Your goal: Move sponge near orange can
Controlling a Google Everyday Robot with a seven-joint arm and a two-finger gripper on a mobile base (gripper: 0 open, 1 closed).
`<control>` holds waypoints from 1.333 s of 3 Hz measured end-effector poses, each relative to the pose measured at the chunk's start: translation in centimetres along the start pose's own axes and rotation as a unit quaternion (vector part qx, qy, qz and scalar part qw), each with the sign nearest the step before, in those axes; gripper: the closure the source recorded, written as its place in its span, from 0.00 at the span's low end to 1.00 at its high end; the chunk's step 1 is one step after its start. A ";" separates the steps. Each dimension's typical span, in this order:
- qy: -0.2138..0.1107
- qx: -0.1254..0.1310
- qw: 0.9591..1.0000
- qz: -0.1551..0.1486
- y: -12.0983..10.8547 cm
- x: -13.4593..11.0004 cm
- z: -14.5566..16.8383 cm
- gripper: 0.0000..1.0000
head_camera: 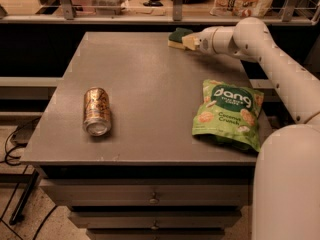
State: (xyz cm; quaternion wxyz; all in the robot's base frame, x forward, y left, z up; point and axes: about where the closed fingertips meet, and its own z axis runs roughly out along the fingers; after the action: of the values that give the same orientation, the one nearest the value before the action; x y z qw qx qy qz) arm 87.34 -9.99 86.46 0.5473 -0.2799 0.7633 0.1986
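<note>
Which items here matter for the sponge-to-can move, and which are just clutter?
Job: sponge, at far edge of table; orange can, lying on its side, front left; gripper, at the sponge.
Clutter: green snack bag, right side.

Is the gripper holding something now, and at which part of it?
It cannot be told. The gripper is at one end of the sponge by the far edge of the table, but a hold is not visible.
</note>
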 end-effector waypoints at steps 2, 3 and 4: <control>0.009 -0.063 0.989 -0.132 6.6 -6.5 -2.6 1.00; 0.046 -0.101 0.972 -0.209 10.7 -8.9 -6.0 1.00; 0.056 -0.118 0.969 -0.210 11.6 -8.5 -6.3 1.00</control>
State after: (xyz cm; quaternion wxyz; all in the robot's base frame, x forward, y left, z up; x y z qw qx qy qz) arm 77.38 -3.21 96.49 0.4962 -0.5074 0.6882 0.1511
